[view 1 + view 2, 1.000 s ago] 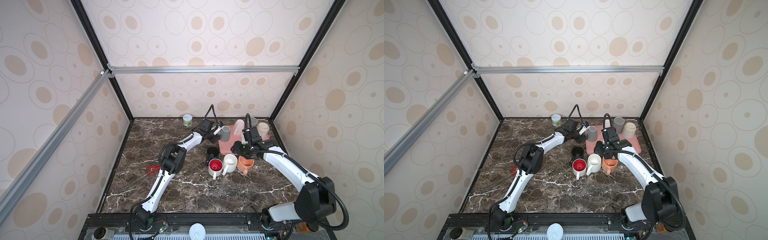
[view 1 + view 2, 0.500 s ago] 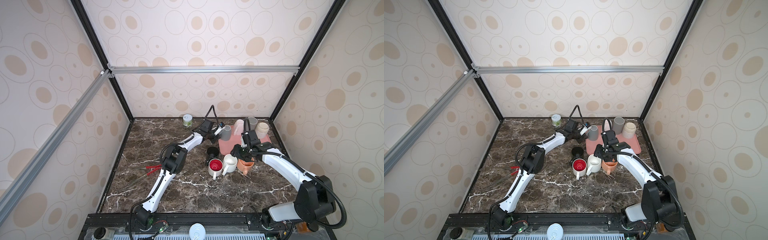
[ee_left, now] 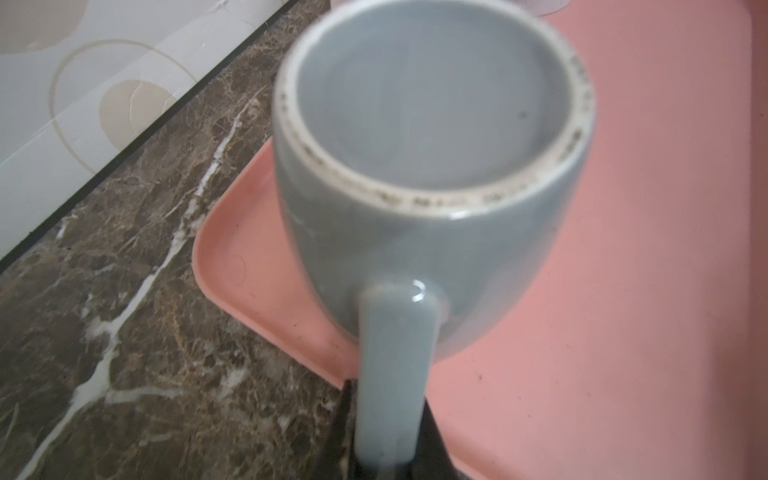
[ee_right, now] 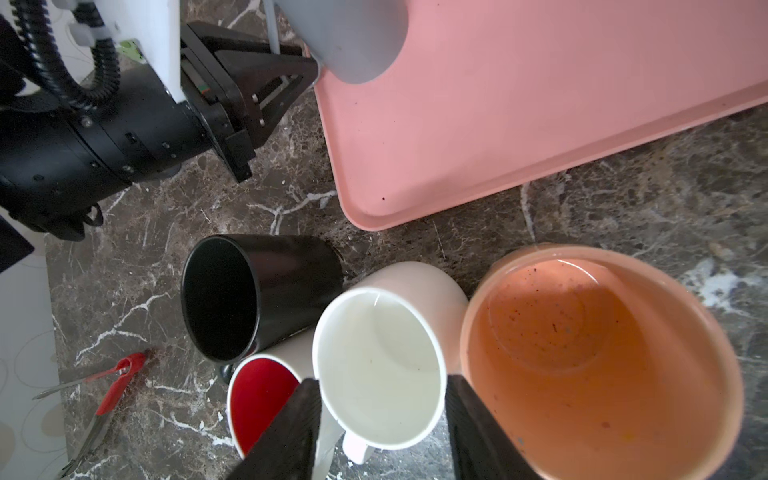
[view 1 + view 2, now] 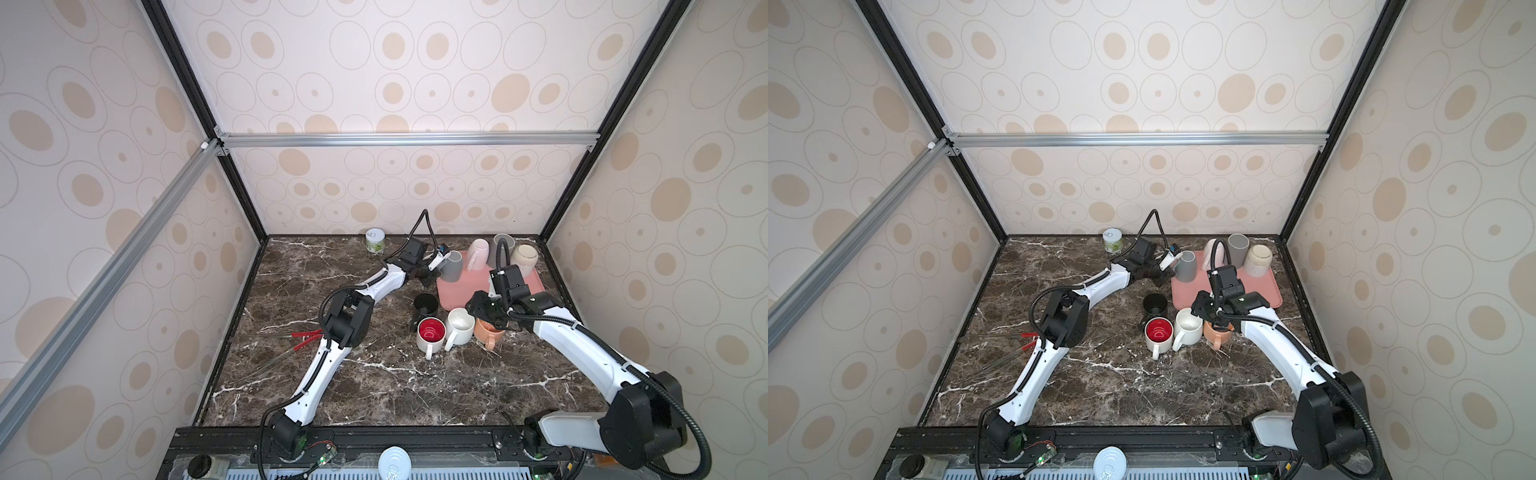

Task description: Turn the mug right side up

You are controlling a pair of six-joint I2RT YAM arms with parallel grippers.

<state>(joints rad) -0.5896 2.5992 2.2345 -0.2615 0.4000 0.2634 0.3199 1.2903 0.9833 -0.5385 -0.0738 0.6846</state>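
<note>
My left tool (image 3: 388,424) is clamped on the handle (image 3: 392,374) of the grey mug (image 3: 432,232), one jaw pressed against each side, so I judge the grasp made and the turning not yet begun. The mug stands upside down, base to the camera, near a corner of the pink tray (image 3: 623,291), which sits on the bench (image 3: 124,332). Its mouth seems to rest on the tray floor, though I cannot see the rim itself. Next, I think, I must lift it clear of the tray lip, roll my wrist through half a turn, and set it down on its foot. The body is smooth, glossy glazed ceramic, rounding in toward the base. The foot ring is bare, pale and speckled, rougher than the rest. The handle is a flat, slick strap, and with the cup's weight hanging to one side of my grip I expect it may swing or slip as I turn. The tray looks like smooth matte plastic with a low rounded lip. The bench is dark brown marbled stone with white veins. My right tool (image 4: 384,428) hangs with jaws apart and empty above the white mug (image 4: 378,374) and the orange mug (image 4: 582,353).
</note>
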